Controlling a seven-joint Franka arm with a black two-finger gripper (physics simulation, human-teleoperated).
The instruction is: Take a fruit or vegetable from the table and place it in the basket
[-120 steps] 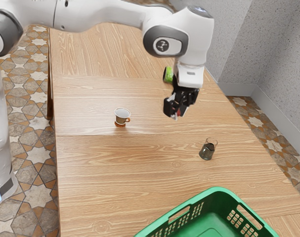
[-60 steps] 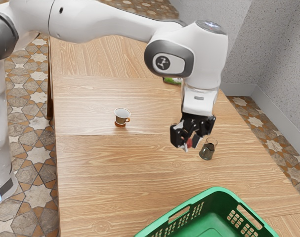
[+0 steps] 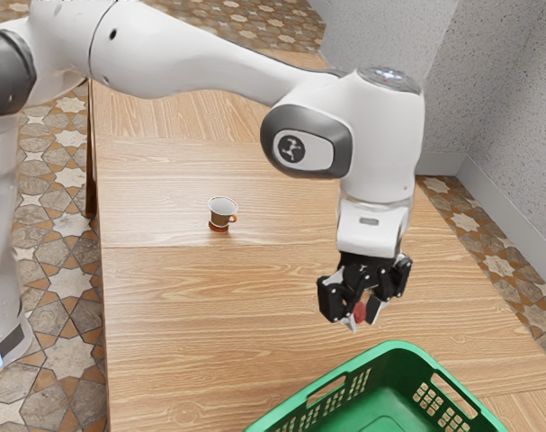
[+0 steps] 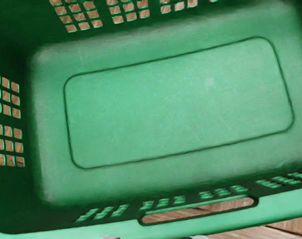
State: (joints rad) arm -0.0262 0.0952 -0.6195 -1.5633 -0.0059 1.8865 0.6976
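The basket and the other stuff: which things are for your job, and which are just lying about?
For the job:
- red thing, probably the fruit or vegetable, held in my gripper
- basket, where it should go

Just lying about:
- cup, standing on the table

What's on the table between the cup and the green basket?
Nothing; just bare wooden tabletop from the cup to the basket, as the exterior view shows.
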